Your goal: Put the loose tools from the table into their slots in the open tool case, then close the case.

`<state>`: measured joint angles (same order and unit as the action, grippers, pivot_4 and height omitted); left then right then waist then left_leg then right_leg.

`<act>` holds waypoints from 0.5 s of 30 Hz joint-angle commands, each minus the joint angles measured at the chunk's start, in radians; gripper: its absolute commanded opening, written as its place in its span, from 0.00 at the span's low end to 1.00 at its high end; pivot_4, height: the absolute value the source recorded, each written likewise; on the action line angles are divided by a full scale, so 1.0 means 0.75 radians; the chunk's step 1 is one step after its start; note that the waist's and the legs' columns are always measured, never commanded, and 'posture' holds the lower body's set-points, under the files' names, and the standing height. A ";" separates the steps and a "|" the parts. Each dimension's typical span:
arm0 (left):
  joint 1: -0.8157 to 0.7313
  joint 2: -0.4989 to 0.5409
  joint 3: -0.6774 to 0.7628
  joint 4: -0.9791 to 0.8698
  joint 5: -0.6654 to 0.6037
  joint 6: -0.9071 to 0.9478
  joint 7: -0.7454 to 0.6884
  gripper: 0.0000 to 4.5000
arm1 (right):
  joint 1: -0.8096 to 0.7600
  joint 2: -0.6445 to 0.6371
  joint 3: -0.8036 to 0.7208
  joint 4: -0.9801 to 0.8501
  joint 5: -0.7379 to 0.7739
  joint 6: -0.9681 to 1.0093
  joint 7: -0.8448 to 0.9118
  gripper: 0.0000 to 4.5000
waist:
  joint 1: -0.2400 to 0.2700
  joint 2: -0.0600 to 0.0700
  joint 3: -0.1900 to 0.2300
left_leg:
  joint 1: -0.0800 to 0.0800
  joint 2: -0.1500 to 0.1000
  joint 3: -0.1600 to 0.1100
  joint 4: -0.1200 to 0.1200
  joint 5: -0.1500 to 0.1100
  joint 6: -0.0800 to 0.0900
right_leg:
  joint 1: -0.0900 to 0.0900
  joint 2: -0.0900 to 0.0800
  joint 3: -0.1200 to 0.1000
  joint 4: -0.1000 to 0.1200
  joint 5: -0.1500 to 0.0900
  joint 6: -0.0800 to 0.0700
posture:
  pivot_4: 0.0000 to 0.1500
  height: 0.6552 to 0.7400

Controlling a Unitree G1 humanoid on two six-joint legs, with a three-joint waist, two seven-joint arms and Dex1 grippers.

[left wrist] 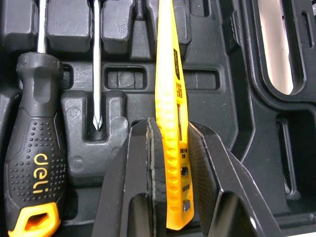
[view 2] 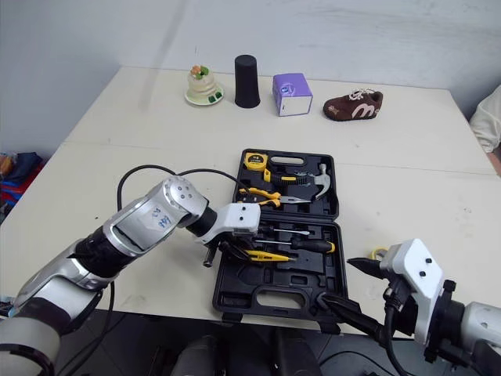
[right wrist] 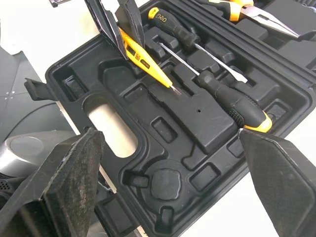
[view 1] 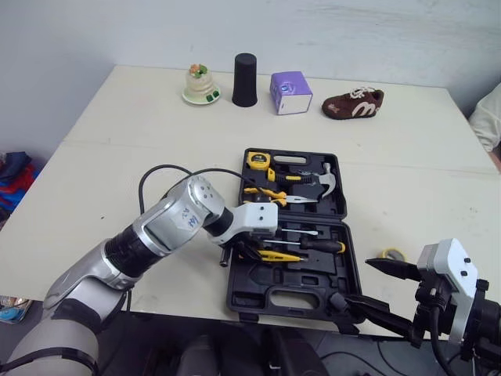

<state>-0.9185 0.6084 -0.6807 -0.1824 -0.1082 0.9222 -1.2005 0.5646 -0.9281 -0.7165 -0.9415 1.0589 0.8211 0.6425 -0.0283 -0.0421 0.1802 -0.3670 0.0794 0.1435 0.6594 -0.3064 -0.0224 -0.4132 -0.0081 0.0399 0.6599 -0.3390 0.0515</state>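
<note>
The black tool case lies open near the table's front edge. My left gripper is over the case's near half, shut on a yellow tester pen whose tip points along the moulded slots. Two screwdrivers with black and orange handles lie in slots beside the pen. The far half holds a hammer, pliers and a yellow tape measure. My right gripper stands open by the case's front right corner, holding nothing.
A small yellow item lies on the table right of the case. Along the far edge stand a figurine on a plate, a black cup, a purple box and a brown shoe. A person's sleeve shows at right.
</note>
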 commanded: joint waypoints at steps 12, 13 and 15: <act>-0.063 -0.023 -0.022 0.049 0.012 0.040 -0.019 0.10 | -0.006 0.008 -0.016 -0.073 0.035 -0.028 -0.046 1.00 | -0.001 0.000 0.000 | 0.000 0.000 0.000 0.001 0.000 0.000 | 0.000 0.000 0.000 0.001 0.000 0.000 | 1.00 0.93; -0.061 -0.025 -0.023 0.053 0.015 0.035 -0.017 0.10 | -0.005 0.008 -0.018 -0.074 0.037 -0.028 -0.047 1.00 | 0.000 0.000 0.000 | 0.000 0.000 0.000 0.001 0.000 0.000 | 0.000 0.000 0.000 0.001 0.000 0.000 | 1.00 0.93; -0.058 -0.030 -0.022 0.059 0.022 0.032 -0.006 0.10 | -0.001 0.007 -0.022 -0.074 0.039 -0.029 -0.045 1.00 | 0.000 0.000 0.000 | 0.000 0.000 0.000 0.001 0.000 0.000 | 0.000 0.000 0.000 0.001 0.000 0.000 | 1.00 0.93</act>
<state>-0.9518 0.5912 -0.6882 -0.1415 -0.1053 0.9516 -1.2122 0.5615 -0.9276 -0.7164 -0.9416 1.0675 0.8128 0.6142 -0.0282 -0.0421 0.1802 -0.3673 0.0793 0.1434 0.6601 -0.3064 -0.0224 -0.4134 -0.0081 0.0398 0.6604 -0.3390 0.0515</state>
